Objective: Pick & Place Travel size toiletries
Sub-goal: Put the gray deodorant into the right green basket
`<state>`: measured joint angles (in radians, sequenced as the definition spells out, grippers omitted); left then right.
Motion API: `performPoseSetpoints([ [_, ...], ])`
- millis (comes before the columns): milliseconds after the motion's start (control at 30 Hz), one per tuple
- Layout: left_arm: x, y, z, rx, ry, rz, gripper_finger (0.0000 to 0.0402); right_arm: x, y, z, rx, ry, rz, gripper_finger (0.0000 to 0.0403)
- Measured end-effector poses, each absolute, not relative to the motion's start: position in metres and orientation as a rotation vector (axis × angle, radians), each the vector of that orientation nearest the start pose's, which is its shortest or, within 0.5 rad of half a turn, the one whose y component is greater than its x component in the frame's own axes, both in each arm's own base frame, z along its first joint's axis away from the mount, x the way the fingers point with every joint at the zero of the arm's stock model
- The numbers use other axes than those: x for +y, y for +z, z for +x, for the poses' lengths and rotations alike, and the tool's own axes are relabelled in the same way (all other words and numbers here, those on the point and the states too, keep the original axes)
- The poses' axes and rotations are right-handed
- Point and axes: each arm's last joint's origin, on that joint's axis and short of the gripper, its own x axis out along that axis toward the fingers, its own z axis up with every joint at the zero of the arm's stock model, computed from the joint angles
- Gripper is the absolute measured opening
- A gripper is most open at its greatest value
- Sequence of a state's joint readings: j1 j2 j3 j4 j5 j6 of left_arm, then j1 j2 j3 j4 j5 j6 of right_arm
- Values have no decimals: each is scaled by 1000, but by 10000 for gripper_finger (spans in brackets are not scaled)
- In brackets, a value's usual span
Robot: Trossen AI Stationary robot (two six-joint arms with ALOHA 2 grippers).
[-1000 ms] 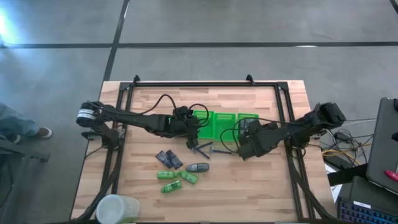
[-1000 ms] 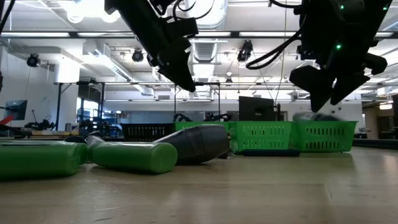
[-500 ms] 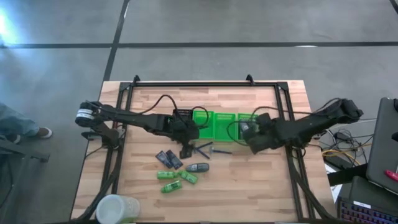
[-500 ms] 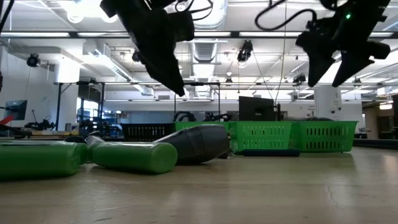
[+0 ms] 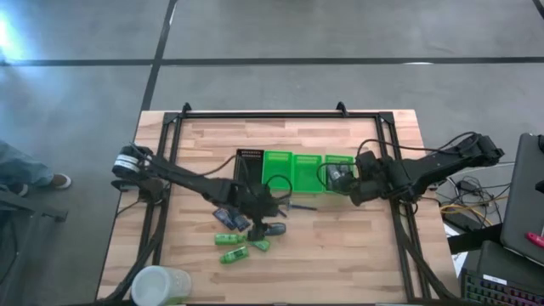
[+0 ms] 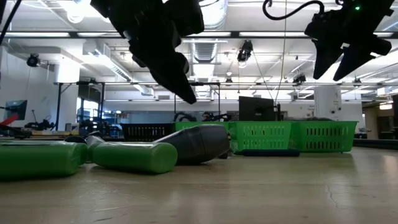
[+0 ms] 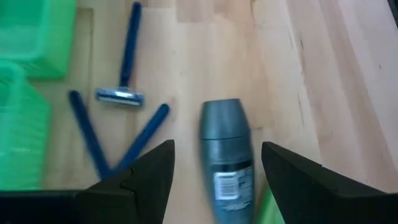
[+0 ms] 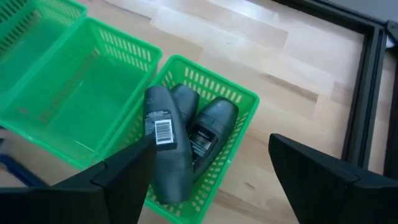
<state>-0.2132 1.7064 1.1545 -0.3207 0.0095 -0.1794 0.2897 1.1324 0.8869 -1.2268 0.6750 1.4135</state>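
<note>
Grey bottle (image 7: 226, 158) between open left hand (image 7: 214, 168) fingers, untouched.

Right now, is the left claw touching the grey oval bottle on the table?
Apart. The left wrist view shows the grey oval bottle lying between the open left claw fingers, wood showing either side.

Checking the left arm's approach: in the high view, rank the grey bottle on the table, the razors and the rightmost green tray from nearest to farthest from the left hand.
1. Grey bottle, right under the left hand.
2. Razors, just beyond, toward the trays.
3. Rightmost green tray, farthest, by the right hand.
</note>
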Motion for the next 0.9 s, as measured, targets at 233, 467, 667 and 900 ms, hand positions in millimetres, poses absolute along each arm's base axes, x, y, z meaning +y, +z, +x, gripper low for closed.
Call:
performPoseSetpoints([
  [233, -103, 194, 353, 902, -38, -108, 257, 31, 247, 166, 850, -1035, 416, 295],
  [467, -121, 177, 362, 917, 22, -78, 297, 30, 244, 165, 867, -1030, 397, 283],
  [667, -120, 171, 363, 937, 69, -72, 301, 31, 244, 165, 879, -1019, 381, 270],
  [900, -122, 150, 363, 1002, 46, -70, 298, 31, 244, 165, 888, -1014, 391, 256],
])
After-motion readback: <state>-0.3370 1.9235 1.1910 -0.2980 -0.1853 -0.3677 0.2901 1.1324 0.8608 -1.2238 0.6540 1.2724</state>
